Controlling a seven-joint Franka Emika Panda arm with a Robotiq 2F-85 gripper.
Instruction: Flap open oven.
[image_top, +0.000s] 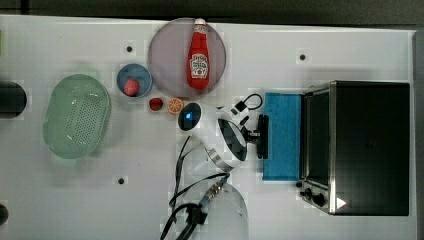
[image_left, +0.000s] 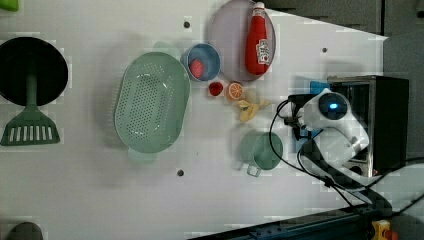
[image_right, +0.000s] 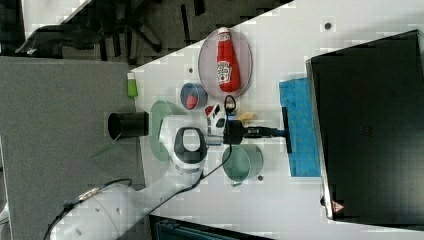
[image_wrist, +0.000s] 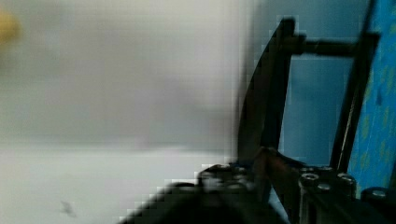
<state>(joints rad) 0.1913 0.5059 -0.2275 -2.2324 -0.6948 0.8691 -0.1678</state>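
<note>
Top view: end effector grasps oven door handle; ketchup bottle label unreadable.

Oven: silver metal frame, blue-tinted glass

Boxy black-topped oven with its blue glass door folded flat onto the white table, black gripper clamped on the door's dark bar handle, green mug nearby.
</note>
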